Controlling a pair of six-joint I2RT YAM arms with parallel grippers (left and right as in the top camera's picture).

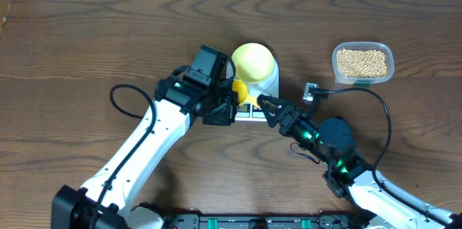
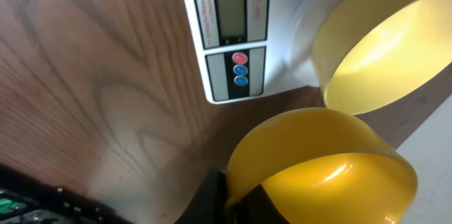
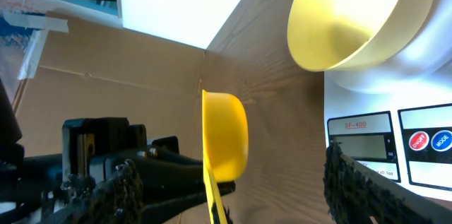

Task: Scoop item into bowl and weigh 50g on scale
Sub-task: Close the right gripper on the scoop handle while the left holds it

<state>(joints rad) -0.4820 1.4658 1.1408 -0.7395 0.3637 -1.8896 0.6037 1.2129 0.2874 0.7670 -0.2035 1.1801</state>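
Bowl [image 1: 253, 61] on scale [image 2: 226, 40] just beyond left gripper [image 1: 229, 102] (scoop [image 2: 325, 167] in grip)

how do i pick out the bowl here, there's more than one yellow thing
Near the middle of the brown wooden table lies a flat white scale. The bowl stands on its platform, round and pale yellow. It is paler than the bright yellow scoop beside it and, unlike the clear tub of beans farther right, empty.
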